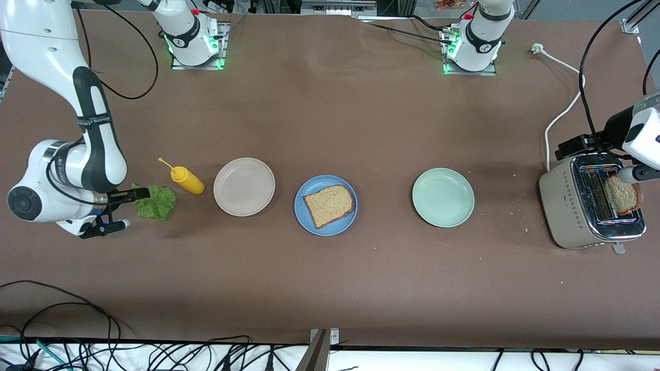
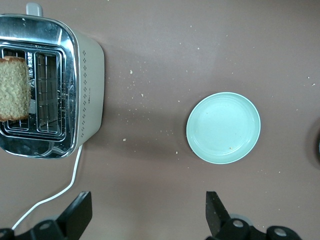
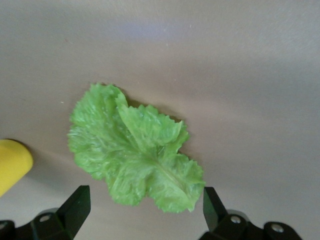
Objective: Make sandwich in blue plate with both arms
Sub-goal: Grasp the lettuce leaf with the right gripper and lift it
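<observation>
Front view: the blue plate sits mid-tabletop with one bread slice on it, between a beige plate and a green plate. The right end effector hangs over the lettuce near the mustard bottle, at the right arm's end. The left end effector is over the toaster, where a second slice pokes out.

Left wrist view: left end effector spread wide, holding nothing, with the toaster, its slice and the green plate below.

Right wrist view: right end effector wide too, empty, lettuce flat under it.

My guess is the leaf's super light, floppy and tears easily, so pinch it gently across the thicker central rib. The bread's light and crumbly; grab the crust edge sticking up.
</observation>
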